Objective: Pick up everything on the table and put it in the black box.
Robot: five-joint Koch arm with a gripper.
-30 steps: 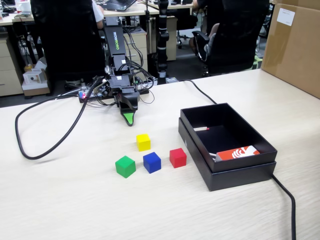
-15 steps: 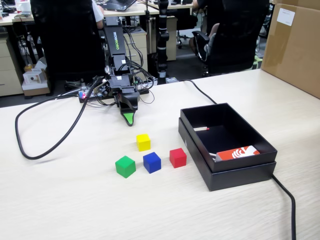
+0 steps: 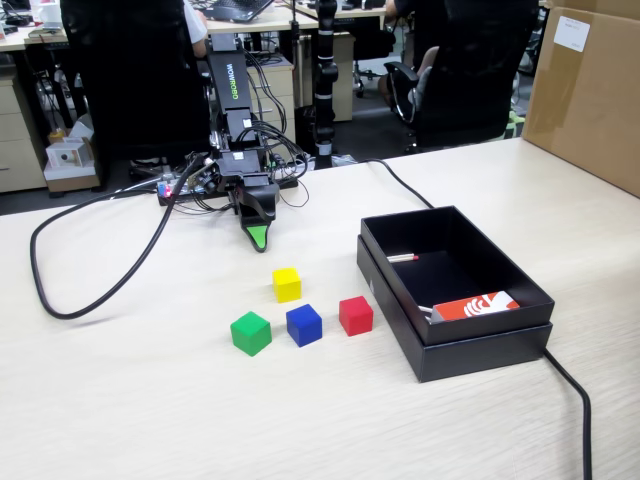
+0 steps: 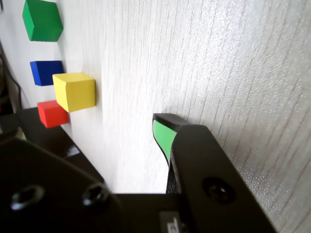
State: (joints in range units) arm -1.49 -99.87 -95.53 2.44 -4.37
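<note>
Four cubes sit on the pale wood table (image 3: 150, 400): yellow (image 3: 287, 284), green (image 3: 250, 333), blue (image 3: 303, 325), red (image 3: 355, 315). The black box (image 3: 480, 355) stands right of them, open on top. My gripper (image 3: 258, 238) hangs low over the table behind the yellow cube, tip pointing down and empty. In the wrist view the gripper (image 4: 92, 128) is open, with bare table between its jaws and a green pad on the right fingertip (image 4: 163, 133). That view also shows the yellow (image 4: 74, 91), green (image 4: 43, 19), blue (image 4: 44, 72) and red (image 4: 51, 113) cubes and the box edge (image 4: 48, 138).
An orange-and-white card (image 3: 477, 305) and a small red-and-white stick (image 3: 402, 257) lie inside the box. A thick black cable (image 3: 95, 290) loops at the left; another (image 3: 575, 390) runs off past the box. A brown carton (image 3: 590, 90) stands at the far right.
</note>
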